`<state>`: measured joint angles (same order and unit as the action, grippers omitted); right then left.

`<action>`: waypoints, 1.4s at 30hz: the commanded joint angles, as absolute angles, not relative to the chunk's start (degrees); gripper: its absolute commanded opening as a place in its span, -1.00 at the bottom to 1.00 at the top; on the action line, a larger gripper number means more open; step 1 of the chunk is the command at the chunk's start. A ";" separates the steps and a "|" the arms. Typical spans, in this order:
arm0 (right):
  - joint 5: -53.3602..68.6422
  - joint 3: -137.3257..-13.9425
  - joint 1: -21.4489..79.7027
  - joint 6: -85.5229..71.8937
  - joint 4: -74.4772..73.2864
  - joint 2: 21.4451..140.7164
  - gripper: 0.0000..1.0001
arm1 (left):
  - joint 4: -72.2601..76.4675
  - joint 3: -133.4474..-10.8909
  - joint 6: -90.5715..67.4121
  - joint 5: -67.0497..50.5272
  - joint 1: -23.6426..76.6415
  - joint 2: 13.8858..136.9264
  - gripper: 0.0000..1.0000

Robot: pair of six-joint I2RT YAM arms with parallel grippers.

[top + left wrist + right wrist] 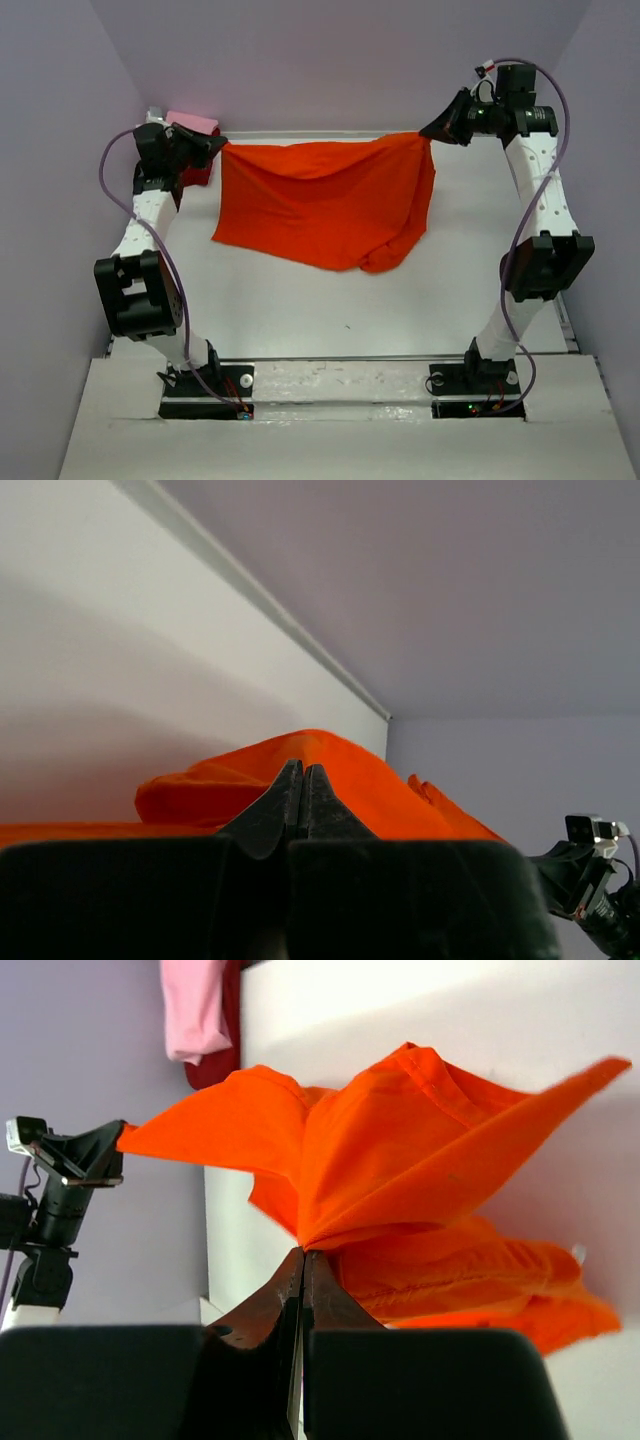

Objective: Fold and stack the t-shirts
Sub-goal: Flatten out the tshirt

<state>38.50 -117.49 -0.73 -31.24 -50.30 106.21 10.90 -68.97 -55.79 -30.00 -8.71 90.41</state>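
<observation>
The orange-red t-shirt (325,205) hung over the far half of the table (350,310). Its long axis ran left to right along a taut upper edge, and the body sloped down toward the arms' bases, bunching at the lower right. The left gripper (220,147) and right gripper (431,133) were each clamped shut on one upper corner. Pulling farther apart could slip a thin pinch free, and the bunched corner could fold in crooked. The left arm, beside the folded pink t-shirt (193,122) and dark red t-shirt (197,177), could knock them.
</observation>
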 commanded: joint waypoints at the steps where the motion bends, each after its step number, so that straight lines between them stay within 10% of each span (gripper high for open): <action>1: 41.48 -123.58 -1.05 -31.55 -48.87 103.71 -1.00 | 21.71 -79.79 -57.66 -32.69 -8.53 88.24 -1.00; 18: 54.49 -86.84 -1.05 -39.37 -46.93 62.60 -1.00 | -2.32 -58.89 -59.42 -29.71 -8.35 44.77 -1.00; 32: 60.38 -103.10 -1.05 -48.69 -52.03 45.01 -1.00 | -53.42 -109.51 -42.19 -27.87 -7.30 41.84 -1.00; 42: 52.48 -84.57 -1.05 -38.41 -58.28 43.86 -1.00 | -41.94 -73.68 -42.54 -22.07 -6.24 30.86 -1.00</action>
<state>56.88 -90.24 -0.73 -42.85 -55.44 42.68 -45.71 -83.18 -43.33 -24.27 -6.37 32.05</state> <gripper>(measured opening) 0.012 0.014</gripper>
